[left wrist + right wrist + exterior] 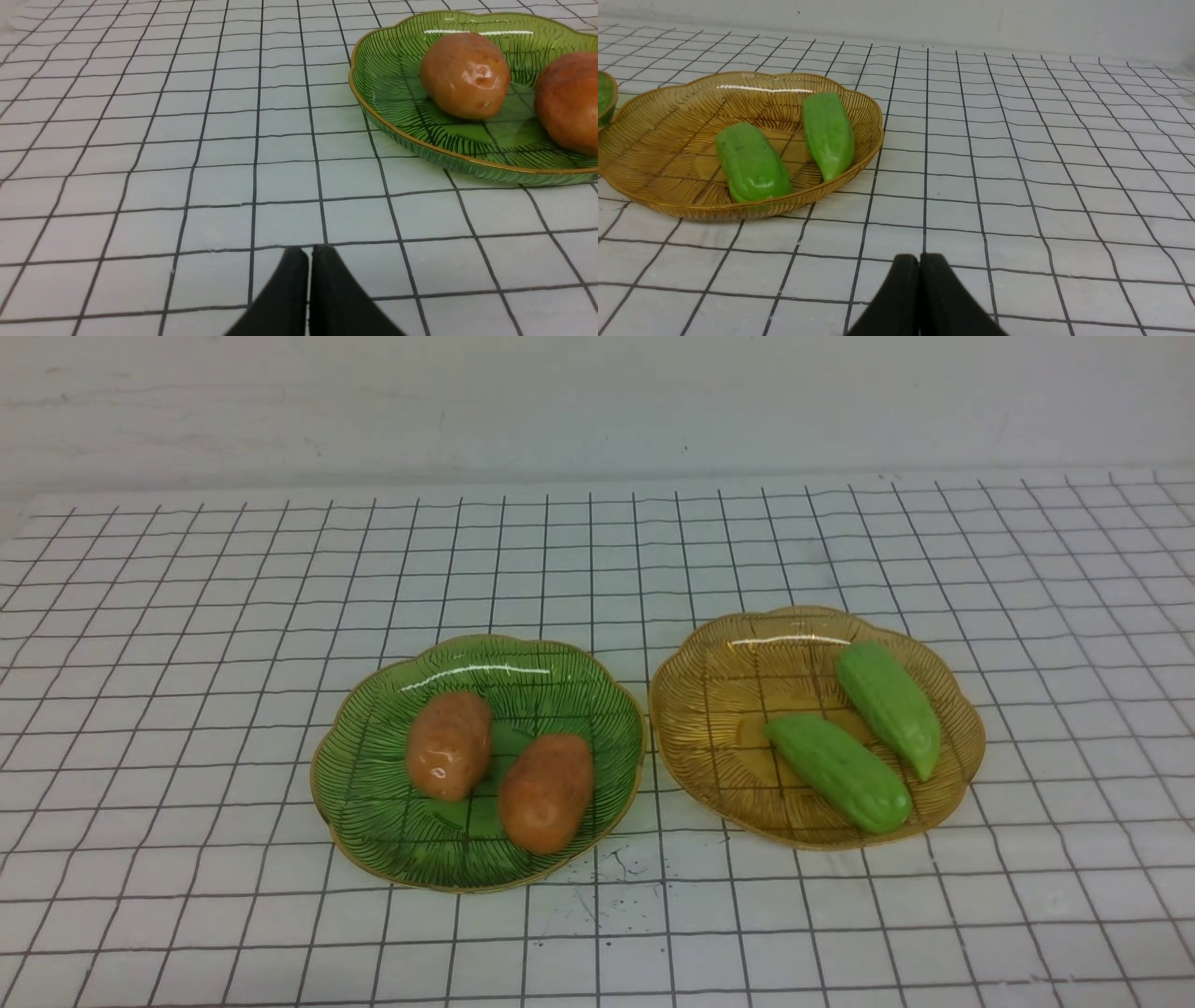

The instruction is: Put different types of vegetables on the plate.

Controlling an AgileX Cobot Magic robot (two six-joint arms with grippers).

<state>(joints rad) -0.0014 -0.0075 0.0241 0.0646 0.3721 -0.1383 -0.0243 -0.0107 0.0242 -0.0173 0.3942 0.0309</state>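
Two orange-brown potatoes (449,745) (546,792) lie side by side in a green plate (373,803) left of centre. Two light-green gourds (838,772) (889,707) lie in an amber plate (709,709) to its right. Neither gripper shows in the front view. In the left wrist view my left gripper (309,254) is shut and empty over the cloth, well short of the green plate (387,93) and its potatoes (465,74) (567,100). In the right wrist view my right gripper (919,261) is shut and empty, off to the side of the amber plate (658,140) with both gourds (752,163) (828,133).
A white cloth with a black grid (187,663) covers the table. A pale wall (597,401) runs along the far edge. An edge of the green plate (605,100) shows in the right wrist view.
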